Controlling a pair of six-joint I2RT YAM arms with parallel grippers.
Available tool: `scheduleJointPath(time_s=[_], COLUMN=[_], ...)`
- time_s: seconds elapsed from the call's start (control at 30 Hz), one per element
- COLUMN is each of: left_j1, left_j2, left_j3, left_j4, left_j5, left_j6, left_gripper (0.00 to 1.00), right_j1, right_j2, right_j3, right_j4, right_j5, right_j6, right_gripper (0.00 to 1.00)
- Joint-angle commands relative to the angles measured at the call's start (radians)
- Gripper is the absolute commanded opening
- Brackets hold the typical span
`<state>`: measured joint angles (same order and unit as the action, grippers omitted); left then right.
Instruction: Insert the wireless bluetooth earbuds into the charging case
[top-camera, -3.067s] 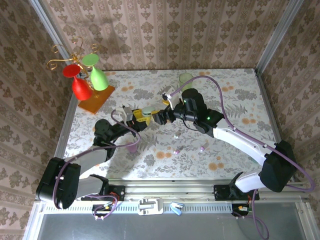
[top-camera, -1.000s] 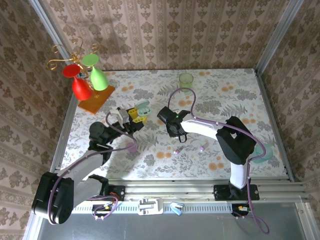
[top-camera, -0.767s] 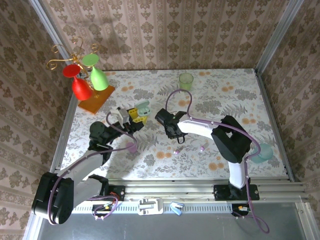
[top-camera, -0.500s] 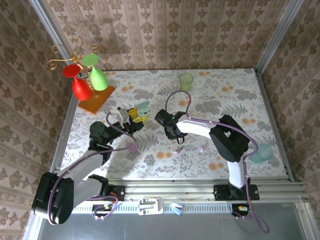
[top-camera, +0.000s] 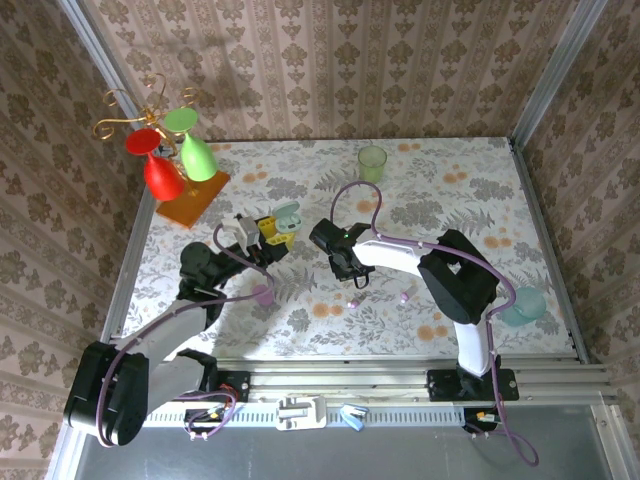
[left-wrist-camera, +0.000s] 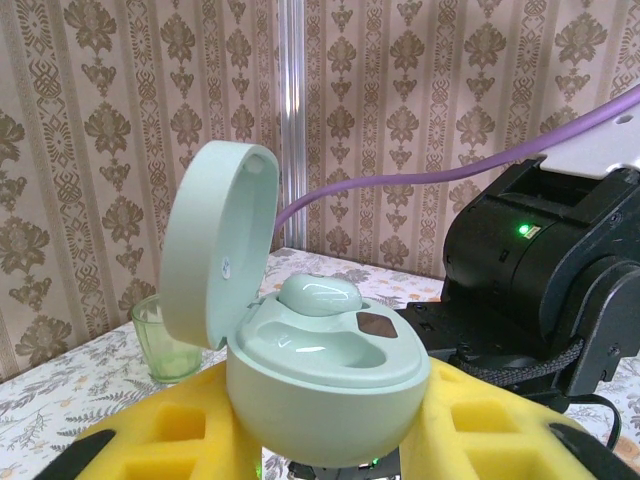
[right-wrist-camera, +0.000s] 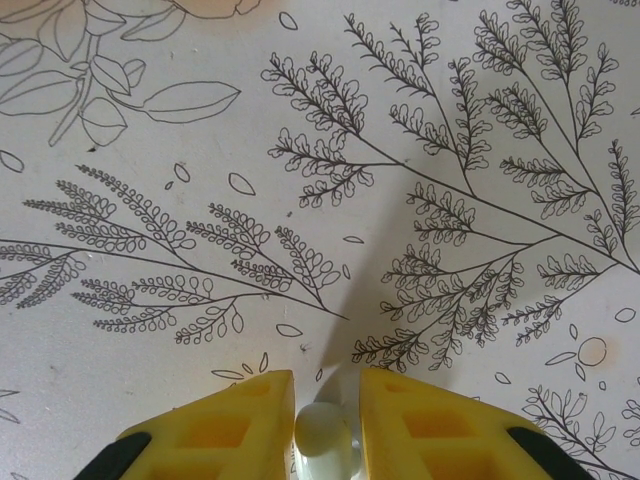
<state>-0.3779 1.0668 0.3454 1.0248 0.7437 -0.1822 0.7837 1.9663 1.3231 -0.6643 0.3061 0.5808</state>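
Observation:
My left gripper (top-camera: 272, 232) is shut on an open mint-green charging case (left-wrist-camera: 320, 380), holding it upright with its lid (left-wrist-camera: 215, 240) tipped back. One mint-green earbud (left-wrist-camera: 320, 297) sits in a well; the well beside it is empty. My right gripper (right-wrist-camera: 327, 420) points down at the table, its yellow fingers (right-wrist-camera: 225, 425) closed on a second pale mint earbud (right-wrist-camera: 322, 432). From above, the right gripper (top-camera: 353, 276) stands right of the case (top-camera: 287, 212). Two tiny pinkish-purple earbuds (top-camera: 352, 301) (top-camera: 404, 296) lie on the table in front of it.
A pinkish-purple oval case (top-camera: 262, 293) lies by the left arm. A green cup (top-camera: 372, 160) stands at the back, and a rack of red and green glasses (top-camera: 170, 160) at the back left. A teal object (top-camera: 525, 305) lies at the right edge.
The right arm came down from beside the case to the table, edged slightly left, and its fingers have narrowed onto the mint earbud. The left arm and case have shifted slightly.

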Motion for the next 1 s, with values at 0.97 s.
scheduleJointPath(time_s=[0.97], left_j1=[0.004], left_j2=[0.018], left_j3=[0.004], left_j4=[0.059], left_j5=[0.0], left_j6=[0.0], left_gripper=[0.21], right_j1=[0.02], right_j2=[-0.007], right_j3=[-0.017], right_j4=[-0.067], right_j5=[-0.016], right_j6=[-0.031], right_gripper=[0.2])
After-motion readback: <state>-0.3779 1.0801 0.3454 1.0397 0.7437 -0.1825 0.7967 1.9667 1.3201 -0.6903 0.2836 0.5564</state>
